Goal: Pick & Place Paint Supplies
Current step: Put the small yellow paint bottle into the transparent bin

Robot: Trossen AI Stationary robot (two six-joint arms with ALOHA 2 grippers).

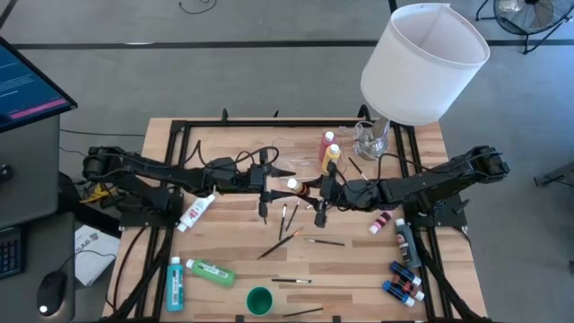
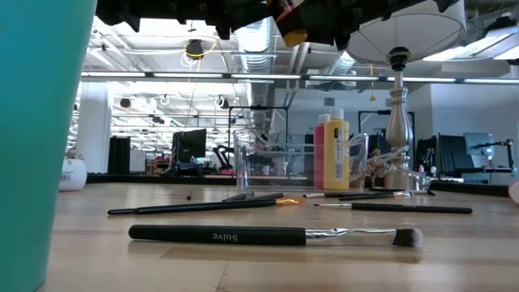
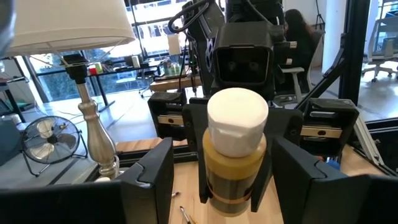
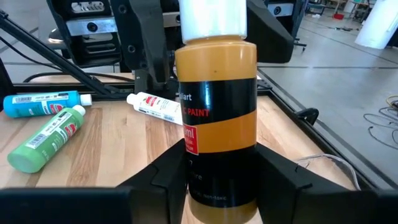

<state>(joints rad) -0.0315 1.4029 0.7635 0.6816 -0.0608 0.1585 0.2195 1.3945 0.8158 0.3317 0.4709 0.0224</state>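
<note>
Right now the right gripper (image 4: 217,186) grips an ochre paint bottle (image 4: 216,118) above mid-table, while the left gripper (image 3: 221,180) flanks it, fingers part open.

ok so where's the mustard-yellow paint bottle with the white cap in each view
High view: mustard-yellow paint bottle lies mid-table between the two arms.
Low view: only its underside shows at the top edge.
Left wrist view: centre, cap toward camera.
Right wrist view: centre, label facing camera, in the right gripper.
Shared landmark: the white lampshade.
</note>
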